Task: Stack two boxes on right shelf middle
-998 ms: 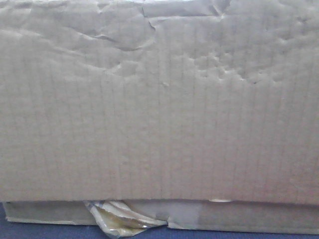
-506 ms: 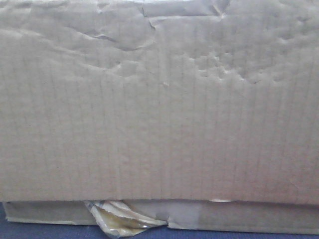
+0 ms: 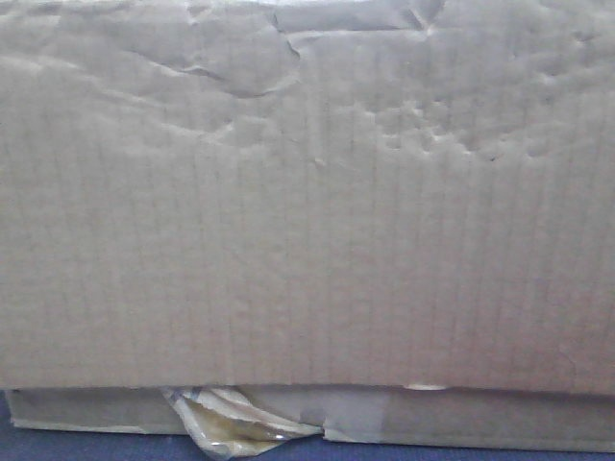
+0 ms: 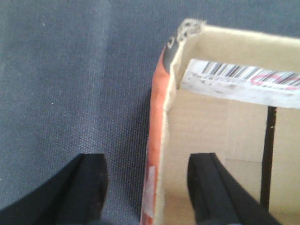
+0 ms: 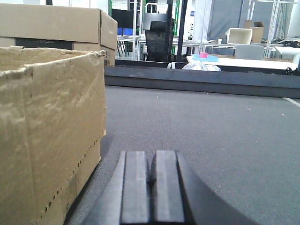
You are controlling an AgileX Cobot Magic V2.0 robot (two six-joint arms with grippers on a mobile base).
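Nothing has moved: left pincer (image 4: 147, 161) apart astride the open box (image 4: 201, 123) wall, right pincer (image 5: 151, 159) together.

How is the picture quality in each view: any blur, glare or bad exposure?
Front view: the box fills the frame in flat, dim light, soft and low in contrast. Left wrist view: the left gripper is blurred up close, and the barcode label is bright and smeared. Right wrist view: the right gripper is slightly soft, and the far background is washed out.
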